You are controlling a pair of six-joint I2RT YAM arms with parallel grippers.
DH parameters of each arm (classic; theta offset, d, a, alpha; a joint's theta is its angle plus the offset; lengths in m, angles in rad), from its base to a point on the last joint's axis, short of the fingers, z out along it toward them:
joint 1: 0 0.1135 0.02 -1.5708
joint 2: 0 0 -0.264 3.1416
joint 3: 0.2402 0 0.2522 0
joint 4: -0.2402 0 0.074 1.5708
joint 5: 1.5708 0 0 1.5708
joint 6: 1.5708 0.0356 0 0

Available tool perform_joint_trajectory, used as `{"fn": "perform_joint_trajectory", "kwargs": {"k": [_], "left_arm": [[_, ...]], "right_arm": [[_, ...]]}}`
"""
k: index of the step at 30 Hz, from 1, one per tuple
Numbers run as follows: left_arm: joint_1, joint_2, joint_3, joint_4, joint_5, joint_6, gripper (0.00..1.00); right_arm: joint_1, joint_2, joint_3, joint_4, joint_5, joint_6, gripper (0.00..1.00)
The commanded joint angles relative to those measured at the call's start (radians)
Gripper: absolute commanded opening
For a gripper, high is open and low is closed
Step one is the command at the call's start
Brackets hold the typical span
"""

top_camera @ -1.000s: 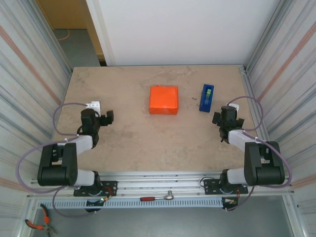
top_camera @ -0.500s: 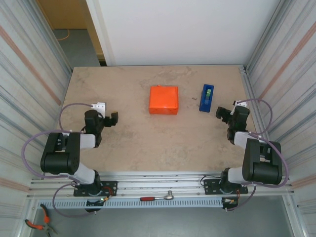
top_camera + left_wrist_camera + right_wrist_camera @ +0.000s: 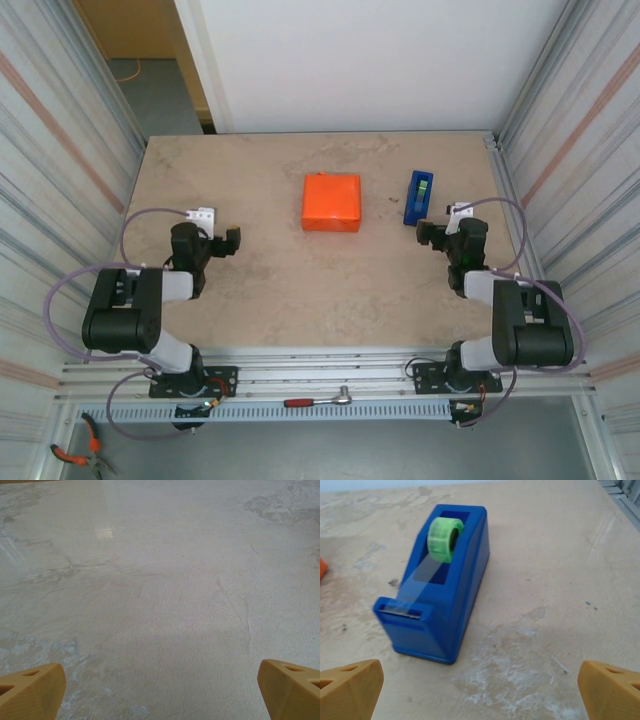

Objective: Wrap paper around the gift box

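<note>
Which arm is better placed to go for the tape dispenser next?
Right, probably. The right hand, open, sits close beside the blue tape dispenser and points at it. The left hand, also open, hovers over bare table on the other side.

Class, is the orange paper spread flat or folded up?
Folded up: the paper forms a compact raised block with a visible front face, not a flat sheet.

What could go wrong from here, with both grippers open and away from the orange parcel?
The right gripper sits close to the tape dispenser; advancing could shove it rather than pull tape. No tape is discernible on the orange paper, so folds might spring open while the left gripper, over bare table, is too far to steady it.
</note>
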State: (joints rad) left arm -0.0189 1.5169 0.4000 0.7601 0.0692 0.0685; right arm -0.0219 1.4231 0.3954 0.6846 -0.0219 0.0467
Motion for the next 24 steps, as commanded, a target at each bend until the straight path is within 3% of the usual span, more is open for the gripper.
{"fn": "perform_joint_trajectory", "kwargs": {"k": [1, 2, 4, 5, 7, 24], "left_arm": [[0.006, -0.001, 0.021, 0.016, 0.016, 0.018, 0.99], [0.006, -0.001, 0.022, 0.016, 0.017, 0.019, 0.99], [0.007, 0.0, 0.024, 0.014, 0.017, 0.017, 0.99], [0.009, 0.002, 0.025, 0.012, 0.02, 0.015, 0.99], [0.011, 0.002, 0.027, 0.007, 0.022, 0.013, 0.99], [0.012, 0.0, 0.022, 0.015, 0.014, 0.009, 0.99]], "right_arm": [[0.006, 0.117, -0.039, 0.216, -0.013, -0.014, 0.98], [-0.002, 0.145, -0.038, 0.273, 0.009, 0.001, 0.98], [-0.03, 0.116, 0.031, 0.069, 0.015, 0.048, 0.98], [-0.024, 0.144, 0.016, 0.155, 0.021, 0.043, 0.98], [-0.025, 0.12, 0.031, 0.074, 0.022, 0.046, 0.98], [-0.019, 0.122, 0.024, 0.099, 0.033, 0.043, 0.98]]}}
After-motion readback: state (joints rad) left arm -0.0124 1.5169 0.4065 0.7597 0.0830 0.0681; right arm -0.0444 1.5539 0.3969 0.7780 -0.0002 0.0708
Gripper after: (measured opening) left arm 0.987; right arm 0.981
